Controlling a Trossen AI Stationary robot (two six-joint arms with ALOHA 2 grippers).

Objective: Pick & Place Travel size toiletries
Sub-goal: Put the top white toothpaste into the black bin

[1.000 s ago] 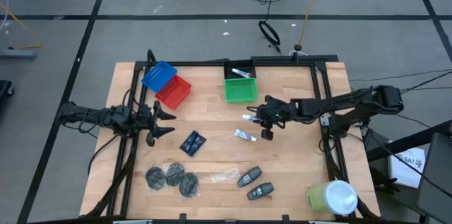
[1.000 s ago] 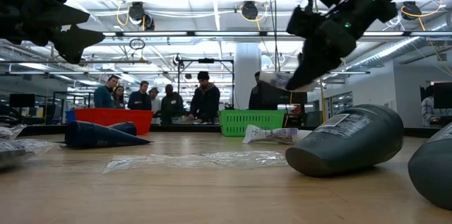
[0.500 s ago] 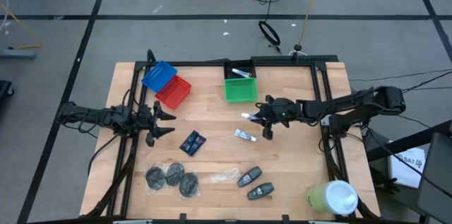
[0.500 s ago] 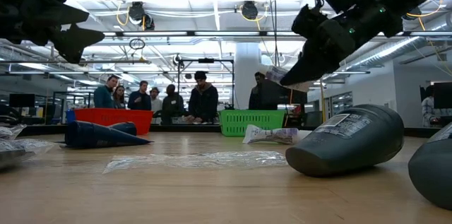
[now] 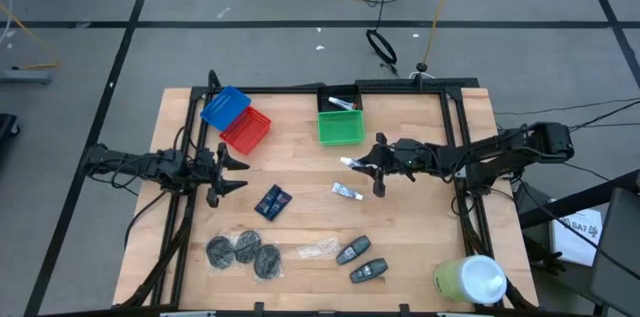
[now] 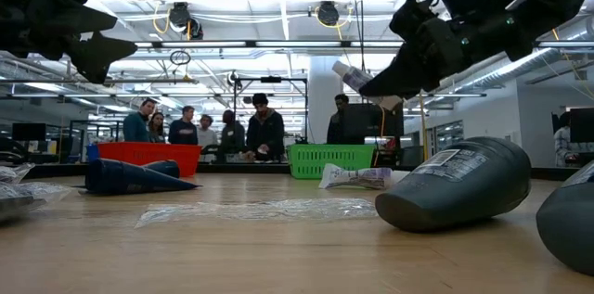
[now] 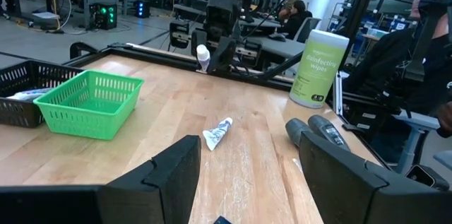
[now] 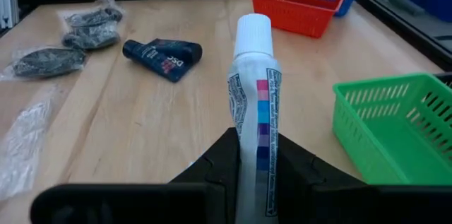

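Note:
My right gripper [image 5: 366, 165] is shut on a white tube [image 8: 253, 111] above the table's middle, in front of the green basket [image 5: 340, 127]. It also shows in the low view [image 6: 388, 79]. A second white-silver tube [image 5: 347, 192] lies flat on the table just near of it. Dark blue packets [image 5: 272, 201], three dark round discs [image 5: 243, 250] and two dark grey oval pieces [image 5: 360, 261] lie on the near half of the table. My left gripper [image 5: 236, 172] is open and empty at the table's left. My right gripper pinches the tube's lower body, toward its flat tail end [image 8: 254, 164], between its two fingers [image 8: 224, 155]. The fingers come from the table's right, and the tube runs on past them. The tube is lifted clear, its white cap [image 6: 342, 69] tilted upward.
A black basket [image 5: 340, 102] holding a tube stands behind the green one. Red [image 5: 246, 131] and blue [image 5: 225, 105] baskets stand at the far left. A clear wrapper scrap [image 5: 318, 249] and a yellow-green cylinder [image 5: 470, 279] are near the front. People stand beyond the far edge [image 6: 264, 127].
My right gripper has risen with the white tube and tipped, so the tube's cap end now points higher. The tube stays held and clear of the table.

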